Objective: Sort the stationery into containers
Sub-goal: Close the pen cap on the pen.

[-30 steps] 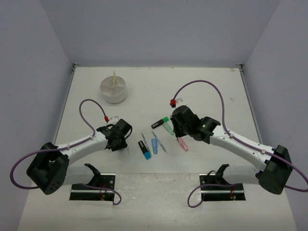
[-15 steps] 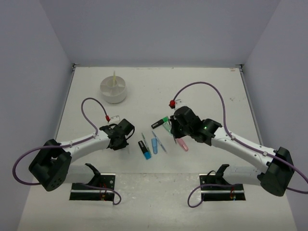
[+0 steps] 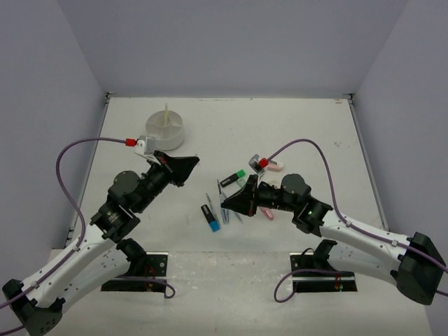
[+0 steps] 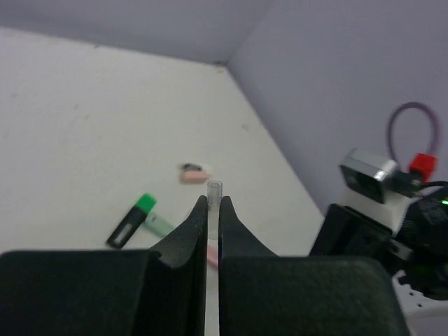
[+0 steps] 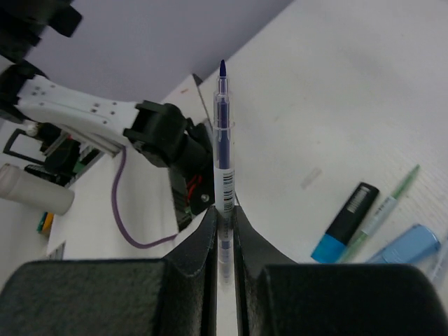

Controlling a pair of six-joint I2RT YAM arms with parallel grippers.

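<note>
My left gripper is raised over the table and shut on a small clear pen cap, whose end pokes out past the fingertips in the left wrist view. My right gripper is shut on a blue pen with a barcode, held above the loose items; the grip shows in the right wrist view. On the table lie a black-and-blue highlighter, a green-capped highlighter, a pink highlighter and a pink eraser. The round white tub stands at the back left with a yellow stick in it.
A thin green pen and a light blue highlighter lie beside the black-and-blue highlighter. A pale green highlighter lies next to the green-capped one. Grey walls close the table on three sides.
Both arms have lifted off the table. The left gripper rose and swung right with the clear pen cap. The right gripper moved left and nearer with the blue pen.
</note>
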